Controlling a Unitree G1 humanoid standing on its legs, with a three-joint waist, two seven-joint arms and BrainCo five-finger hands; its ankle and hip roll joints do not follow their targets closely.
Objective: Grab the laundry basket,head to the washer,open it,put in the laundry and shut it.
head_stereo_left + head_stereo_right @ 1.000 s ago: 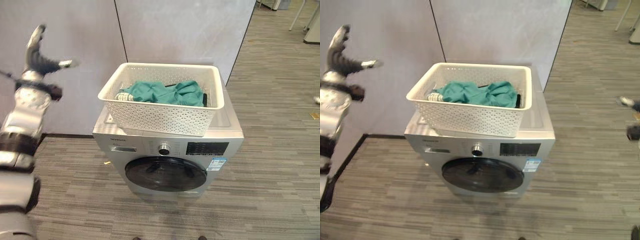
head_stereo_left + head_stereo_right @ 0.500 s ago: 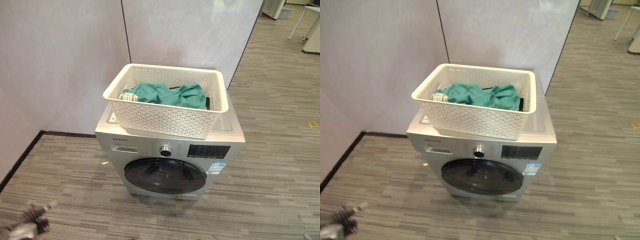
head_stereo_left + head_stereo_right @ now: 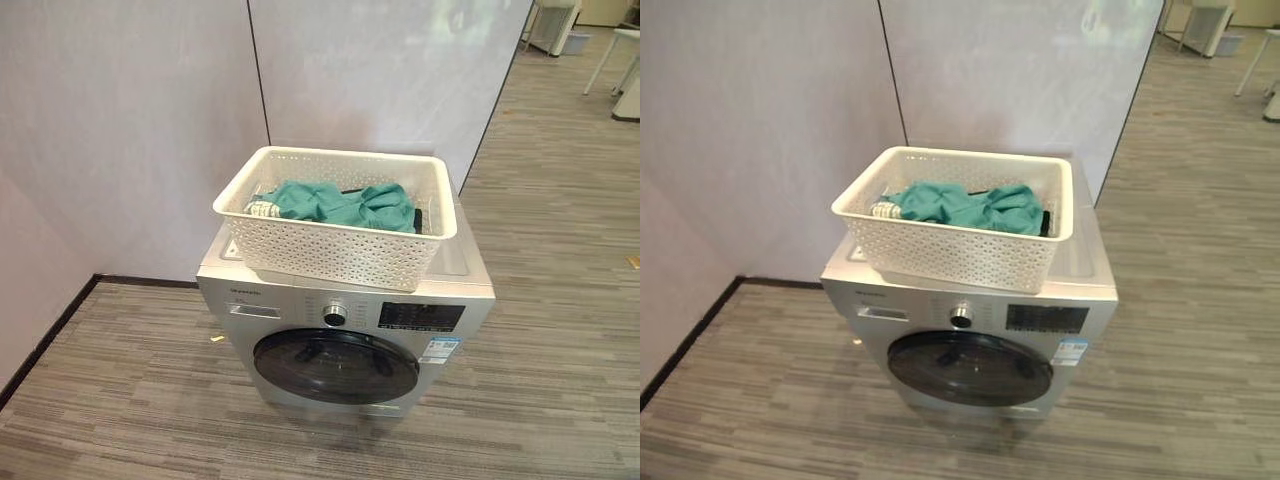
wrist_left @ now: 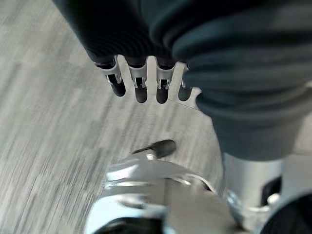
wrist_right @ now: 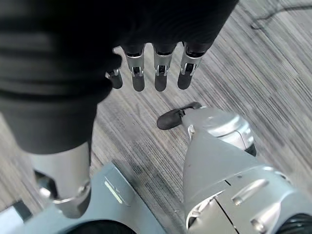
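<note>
Perforated plastic basket [image 3: 335, 250], green cloth [image 3: 340, 203]

- A white perforated plastic laundry basket [image 3: 335, 245] sits on top of the silver front-loading washer [image 3: 345, 320], at frame centre.
- Crumpled green laundry [image 3: 340, 204] lies inside the basket.
- A pale partition wall [image 3: 130, 130] stands behind the washer, across the upper left.

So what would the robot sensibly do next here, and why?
Probably reach for the dark round door of the silver front-loading washer to open it. The door looks shut, and the white perforated plastic basket holding green laundry already sits on top. Both the left hand and right hand hang empty with straight fingers over the floor.
</note>
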